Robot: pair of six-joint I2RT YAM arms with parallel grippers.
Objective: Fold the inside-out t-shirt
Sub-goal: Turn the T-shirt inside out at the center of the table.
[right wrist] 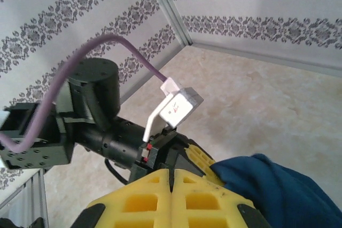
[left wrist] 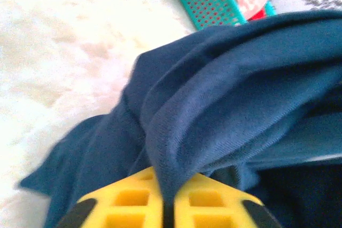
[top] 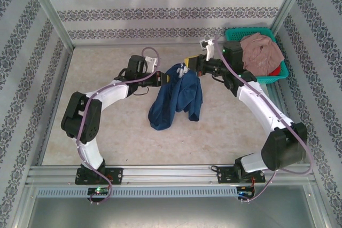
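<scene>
From above, the inside-out t-shirt (top: 176,97) sits mid-bench (top: 107,132), a dark navy heap. Its top end is gathered up between the two tools and the rest trails toward the near edge. The left tool (top: 164,77) comes in from the left and meets the top of the cloth. The right tool (top: 189,62) comes in from the right, just beside that same bunched top. The two tools are close together, with the shirt's upper edge between them. Off in the far right corner stands a teal basket (top: 284,71), with a pink garment (top: 260,52) piled in it, well apart from the shirt.

Over to the left wrist view: the yellow fingers (left wrist: 128,201) are closed, with a fold of navy cloth nipped between them. So the left tool is gripping the t-shirt. The fabric rises from the pinch and spreads wide across the right side. The pale bench lies to the left and a corner of the basket shows at the top.

Now the right wrist view: the yellow fingers (right wrist: 208,206) are pressed together. The navy cloth lies against the right-hand finger and spills off to the lower right. Whether any cloth is caught between them cannot be told. The left arm (right wrist: 101,126) sits just ahead, black and close.
</scene>
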